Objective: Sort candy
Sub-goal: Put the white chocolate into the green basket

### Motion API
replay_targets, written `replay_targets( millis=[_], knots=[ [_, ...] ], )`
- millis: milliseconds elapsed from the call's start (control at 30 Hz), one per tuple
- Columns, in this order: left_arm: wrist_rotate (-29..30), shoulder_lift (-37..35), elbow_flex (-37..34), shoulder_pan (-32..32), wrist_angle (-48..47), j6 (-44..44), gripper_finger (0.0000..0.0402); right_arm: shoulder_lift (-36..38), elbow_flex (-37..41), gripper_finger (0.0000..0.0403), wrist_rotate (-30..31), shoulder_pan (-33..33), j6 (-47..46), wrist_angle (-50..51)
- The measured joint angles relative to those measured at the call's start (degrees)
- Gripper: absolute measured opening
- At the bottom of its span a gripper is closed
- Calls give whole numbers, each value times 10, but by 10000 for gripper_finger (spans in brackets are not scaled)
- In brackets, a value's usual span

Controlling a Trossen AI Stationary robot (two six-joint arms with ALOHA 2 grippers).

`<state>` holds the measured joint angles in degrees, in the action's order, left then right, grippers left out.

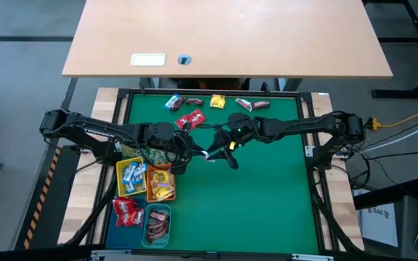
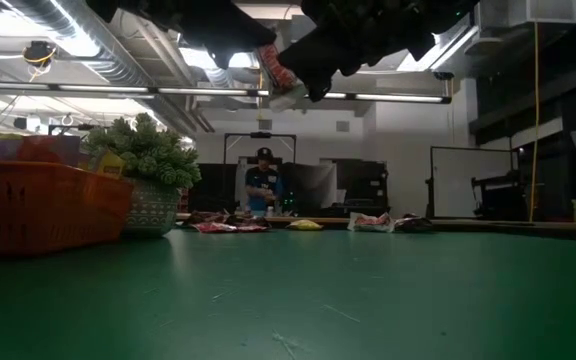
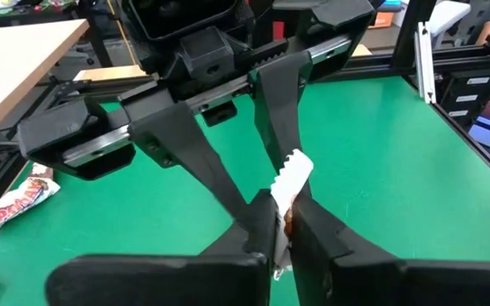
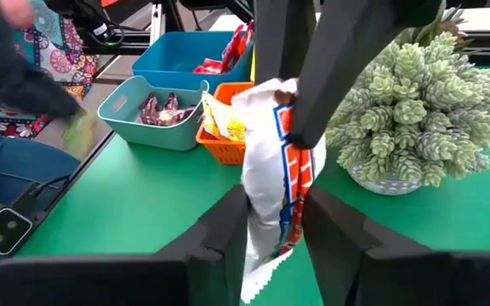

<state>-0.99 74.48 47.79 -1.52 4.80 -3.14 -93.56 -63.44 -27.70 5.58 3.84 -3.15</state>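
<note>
Taking the plant ball (image 1: 138, 154) as landmark: it sits by the left edge of the green surface (image 1: 267, 203), and just nearer the front edge from it stand four trays. The yellow tray (image 1: 119, 177) holds blue-white candy, the orange tray (image 1: 149, 190) beside it holds yellow packets, the blue tray (image 1: 115, 217) holds red packets, and the teal tray (image 1: 157, 226) holds dark bars.

The left pincer (image 1: 207, 154) reaches out to the right of the plant ball, raised off the surface, its fingers (image 3: 313, 242) pressed together on the crimped end of a white-orange wrapped candy (image 4: 270, 170). The right pincer (image 1: 223, 148) meets it from the opposite side at the same spot, its fingers (image 4: 219, 229) pinching the other end of the same candy, so the wrapper hangs in the air between the two, well clear of the surface.

Farther right of the plant ball and toward the far edge, loose candy (image 1: 191, 119) lies in a scattered row: blue-white, dark, red and yellow pieces, close to the frame rail there.

Right of the two pincers, the whole right half of the green surface is open up to the right and front edges
</note>
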Motion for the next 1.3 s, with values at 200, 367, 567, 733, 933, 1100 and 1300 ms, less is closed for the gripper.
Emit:
replay_targets(
  millis=[200,367,567,733,933,1100,1300],
  knots=[
    [1,2,-1,0,-5,0,11,2,-1,185,17,1,-2,-13],
    [-13,-9,-1,0,-14,18,10,2,-1,246,57,1,-2,-11],
    [-95,-44,-1,-1,-96,110,9,2,-1,278,68,7,-1,1],
    [-279,-63,0,-8,-196,204,9,2,-1,280,89,6,-1,7],
    [-362,-58,-1,-76,-296,319,15,1,-1,280,100,6,-1,14],
    [-313,-59,-1,-145,-301,410,30,1,-1,280,103,6,-1,21],
    [-294,-58,-1,-216,-301,544,33,1,-1,280,106,6,-1,21]
  ],
)
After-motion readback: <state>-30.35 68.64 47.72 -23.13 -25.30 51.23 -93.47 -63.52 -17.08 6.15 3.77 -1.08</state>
